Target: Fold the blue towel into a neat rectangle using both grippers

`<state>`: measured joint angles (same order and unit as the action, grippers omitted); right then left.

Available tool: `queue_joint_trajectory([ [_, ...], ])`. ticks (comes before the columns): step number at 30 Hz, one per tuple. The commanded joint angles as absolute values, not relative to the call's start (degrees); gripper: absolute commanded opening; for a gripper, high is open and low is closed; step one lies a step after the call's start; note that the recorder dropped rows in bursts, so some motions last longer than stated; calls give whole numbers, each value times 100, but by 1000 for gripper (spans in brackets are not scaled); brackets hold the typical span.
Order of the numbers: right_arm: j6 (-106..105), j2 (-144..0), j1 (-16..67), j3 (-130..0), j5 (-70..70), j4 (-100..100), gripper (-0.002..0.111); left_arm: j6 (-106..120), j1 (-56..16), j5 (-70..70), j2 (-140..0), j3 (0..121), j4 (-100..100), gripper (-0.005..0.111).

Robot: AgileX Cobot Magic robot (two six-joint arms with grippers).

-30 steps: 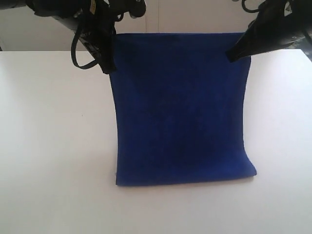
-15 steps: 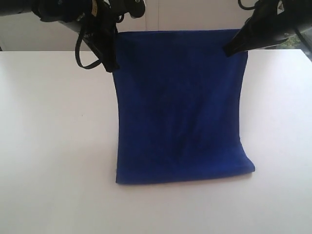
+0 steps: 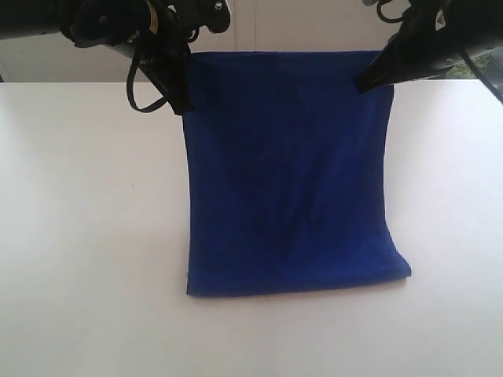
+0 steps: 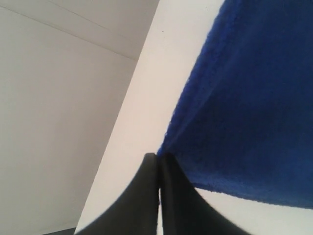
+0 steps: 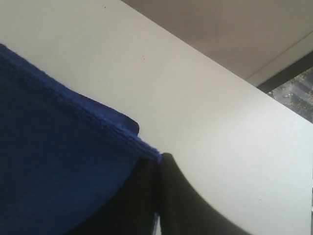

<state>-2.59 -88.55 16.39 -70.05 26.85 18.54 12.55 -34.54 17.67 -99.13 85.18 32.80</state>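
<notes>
Hanging blue towel point(image 3: 287, 173) | top corners pinched between both jaws

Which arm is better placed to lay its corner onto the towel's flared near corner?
Right: the right tool pinches the blue towel at the upper corner on that side; the left tool holds the opposite corner.

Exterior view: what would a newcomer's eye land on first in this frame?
The blue towel dominates the middle of the view, held up like a curtain of deep colour against the white table. Its two top corners are pinched by the left hand and the right hand, both shut on the cloth. Its bottom edge rests on the table nearer the camera.
</notes>
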Motion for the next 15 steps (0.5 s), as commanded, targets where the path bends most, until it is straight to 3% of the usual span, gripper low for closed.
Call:
queue_joint_trajectory([
  [1,-222,-8856,1451,-7143,2739,2010,0,1161,-3354,1798,-9870,8476,3356,0],
  [15,-127,-9239,1424,-7186,2597,1999,0,1072,-3209,1551,-10223,8476,3356,0],
])
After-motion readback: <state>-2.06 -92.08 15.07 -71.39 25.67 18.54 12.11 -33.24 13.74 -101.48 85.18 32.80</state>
